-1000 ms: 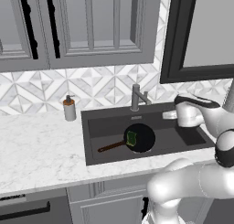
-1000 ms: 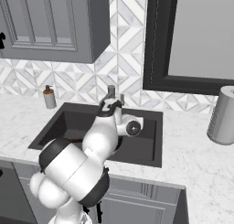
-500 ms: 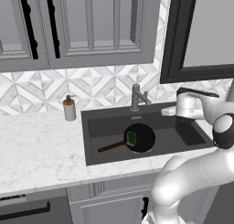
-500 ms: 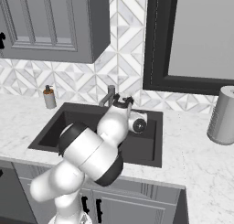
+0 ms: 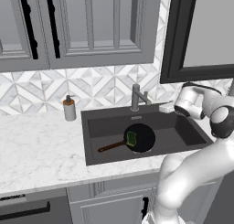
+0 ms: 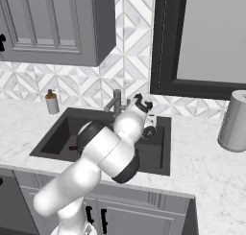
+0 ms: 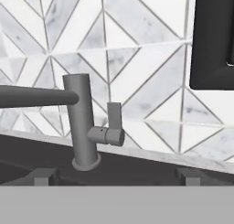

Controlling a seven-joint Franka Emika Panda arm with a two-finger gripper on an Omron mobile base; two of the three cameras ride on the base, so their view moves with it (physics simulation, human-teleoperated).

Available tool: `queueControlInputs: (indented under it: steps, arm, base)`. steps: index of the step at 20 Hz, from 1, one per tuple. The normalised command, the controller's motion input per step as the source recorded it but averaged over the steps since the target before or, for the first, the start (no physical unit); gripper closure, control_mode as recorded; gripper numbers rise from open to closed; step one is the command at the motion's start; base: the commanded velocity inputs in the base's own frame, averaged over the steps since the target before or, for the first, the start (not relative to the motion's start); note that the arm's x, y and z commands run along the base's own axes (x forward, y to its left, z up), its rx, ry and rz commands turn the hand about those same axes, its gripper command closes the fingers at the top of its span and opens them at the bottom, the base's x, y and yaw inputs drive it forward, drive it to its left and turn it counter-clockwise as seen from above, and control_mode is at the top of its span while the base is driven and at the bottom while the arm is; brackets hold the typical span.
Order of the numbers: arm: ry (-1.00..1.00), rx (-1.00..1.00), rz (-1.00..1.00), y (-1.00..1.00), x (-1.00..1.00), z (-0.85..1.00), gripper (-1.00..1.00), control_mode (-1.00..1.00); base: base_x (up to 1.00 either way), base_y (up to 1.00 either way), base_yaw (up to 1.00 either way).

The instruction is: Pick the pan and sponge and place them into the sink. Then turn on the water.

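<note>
End effector (image 7: 116,177) wide open, empty; sink (image 5: 187,132) holds pan (image 5: 141,137), sponge (image 5: 131,138) inside.

Your arm rises from the base, bends at the elbow and reaches forward with the wrist turned roughly level; the gripper (image 5: 167,108) sits at its far end. In the hand view its fingertips (image 7: 44,177) stand far apart at the lower edge, so the jaws look spread wide with nothing between them, as far as you can judge.

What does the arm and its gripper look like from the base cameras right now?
A glossy white arm of rounded, tube-like segments with dark grey to black joint bands. The hand is white, and the gripper has small dark fingertips. No cables or markings are visible.
</note>
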Motion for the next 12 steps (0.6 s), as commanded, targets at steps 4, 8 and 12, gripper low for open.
queueControlInputs:
  steps: [4,8,12]
  arm:
    - [-0.09,0.0,-0.04,0.03,0.24,-0.01,-1.0,-1.0]
    - [-0.06,0.0,-0.05,0.13,0.31,0.0,-1.0,-1.0]
    - [-0.02,0.0,-0.05,0.17,0.27,0.0,-1.0,-1.0]
  base:
    - [0.0,0.0,0.0]
    - [0.0,0.0,0.0]
    - [0.0,0.0,0.0]
